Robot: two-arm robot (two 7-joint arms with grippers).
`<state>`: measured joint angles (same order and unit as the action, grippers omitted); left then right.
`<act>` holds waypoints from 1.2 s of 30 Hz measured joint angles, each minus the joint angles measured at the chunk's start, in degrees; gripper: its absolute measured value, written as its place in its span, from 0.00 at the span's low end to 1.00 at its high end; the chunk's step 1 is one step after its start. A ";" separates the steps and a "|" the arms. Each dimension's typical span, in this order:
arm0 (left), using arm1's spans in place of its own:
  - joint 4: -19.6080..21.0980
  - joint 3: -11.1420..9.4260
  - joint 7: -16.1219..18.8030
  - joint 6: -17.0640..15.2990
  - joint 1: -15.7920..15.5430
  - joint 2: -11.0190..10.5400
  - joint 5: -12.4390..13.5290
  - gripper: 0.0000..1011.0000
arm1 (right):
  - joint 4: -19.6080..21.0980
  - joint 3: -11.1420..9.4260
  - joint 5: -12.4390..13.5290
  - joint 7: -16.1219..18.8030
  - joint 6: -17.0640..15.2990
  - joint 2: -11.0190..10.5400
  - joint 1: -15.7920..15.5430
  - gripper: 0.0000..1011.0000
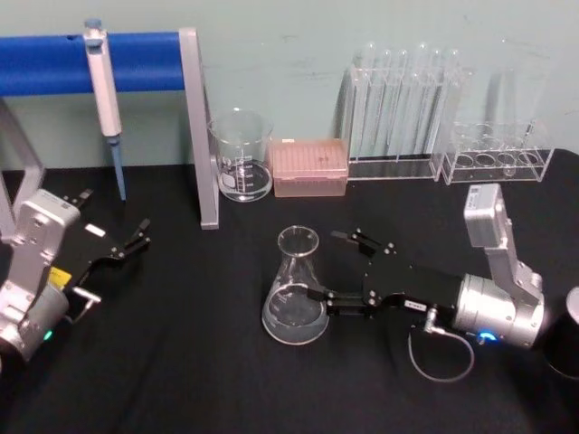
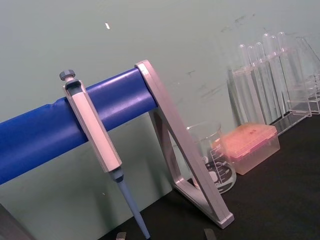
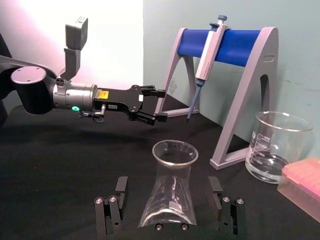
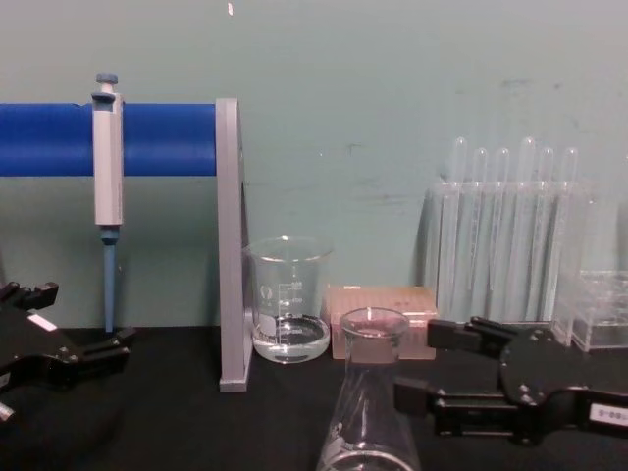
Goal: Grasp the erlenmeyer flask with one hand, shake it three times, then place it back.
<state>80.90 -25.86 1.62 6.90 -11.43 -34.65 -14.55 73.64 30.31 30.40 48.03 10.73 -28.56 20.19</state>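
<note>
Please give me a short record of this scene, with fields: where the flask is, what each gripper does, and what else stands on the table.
flask: erlenmeyer flask, upright on the black table, not lifted
right arm: right gripper open, just to the right of the flask, up by its neck
left arm: left gripper open, holding nothing, at the table's left
behind the flask: beaker, pink box, test tubes
left rear: pipette hanging on the blue stand
stage: grasp not yet closed

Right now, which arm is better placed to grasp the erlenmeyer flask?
Right. The open right gripper is just right of the erlenmeyer flask, lined up with it; the left gripper sits apart, well off to the flask's left.
</note>
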 joint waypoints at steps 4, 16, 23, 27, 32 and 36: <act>0.00 0.00 0.00 0.00 0.00 0.00 0.00 0.99 | -2.24 0.87 0.18 0.94 0.35 1.12 1.74 0.99; 0.00 0.00 0.00 0.00 0.00 0.00 0.00 0.99 | -8.26 2.73 0.39 2.95 1.34 4.11 6.11 0.99; 0.00 0.00 0.00 0.00 0.00 0.00 0.00 0.99 | -10.37 3.35 0.42 3.93 1.75 5.08 7.57 0.99; 0.00 0.00 0.00 0.00 0.00 0.00 0.00 0.99 | -11.30 3.63 0.52 4.39 1.90 5.47 8.23 0.99; 0.00 0.00 0.00 0.00 0.00 0.00 0.00 0.99 | -12.03 3.88 0.68 4.93 2.09 5.76 8.76 0.99; 0.00 0.00 0.00 0.00 0.00 0.00 0.00 0.99 | -12.44 4.09 0.78 5.30 2.20 5.99 9.05 0.99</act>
<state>80.90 -25.86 1.62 6.91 -11.43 -34.64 -14.55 61.19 34.40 31.18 53.33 12.94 -22.57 29.24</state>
